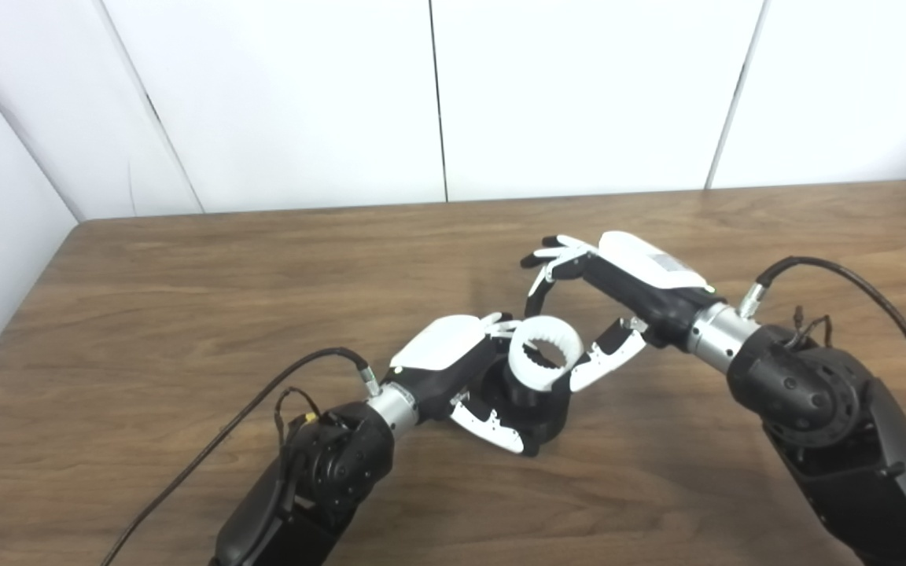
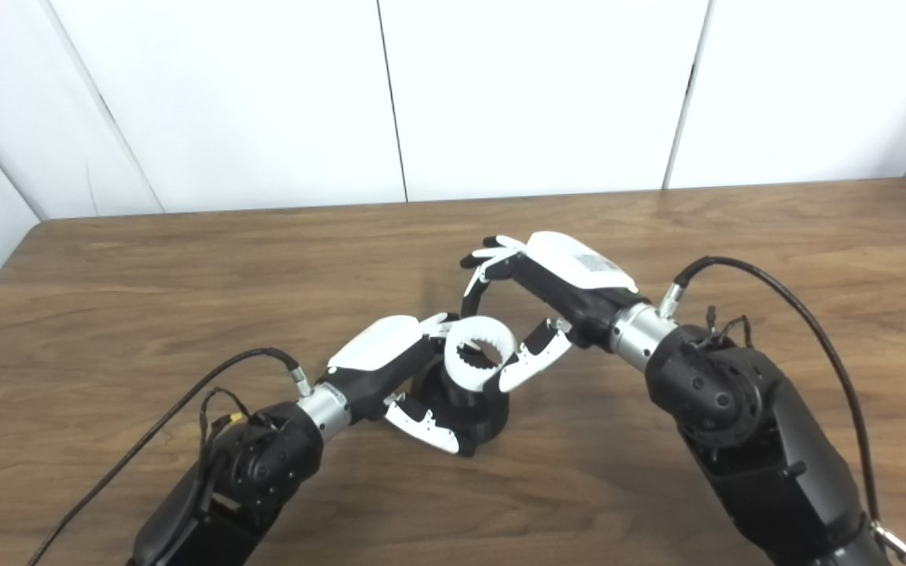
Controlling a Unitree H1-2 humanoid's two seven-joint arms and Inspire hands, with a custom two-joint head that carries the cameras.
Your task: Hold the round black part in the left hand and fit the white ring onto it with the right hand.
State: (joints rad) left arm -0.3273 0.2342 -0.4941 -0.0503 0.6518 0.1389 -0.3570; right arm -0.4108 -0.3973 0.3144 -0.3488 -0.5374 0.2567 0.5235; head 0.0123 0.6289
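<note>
In the left eye view, the round black part stands on the brown tabletop, near its middle. The left hand holds this part from the left side: its fingers are closed around the lower body of the part. The white ring sits on top of the black part, a little tilted, and small teeth show on its inner side. I cannot tell if the ring is fully seated on the part. The right hand is to the right of the ring and behind it. Its fingers are partly closed; the thumb touches the ring's right edge, and the index finger grips the ring with it from behind, while the other fingers stay off the ring.

In the right eye view, the same black part is in the hold of the left hand. The ring is on its top. The right hand is partly closed and holds the ring from the right, with the thumb on the ring's rim. A black cable bends over the right arm, far to the right of the ring.
</note>
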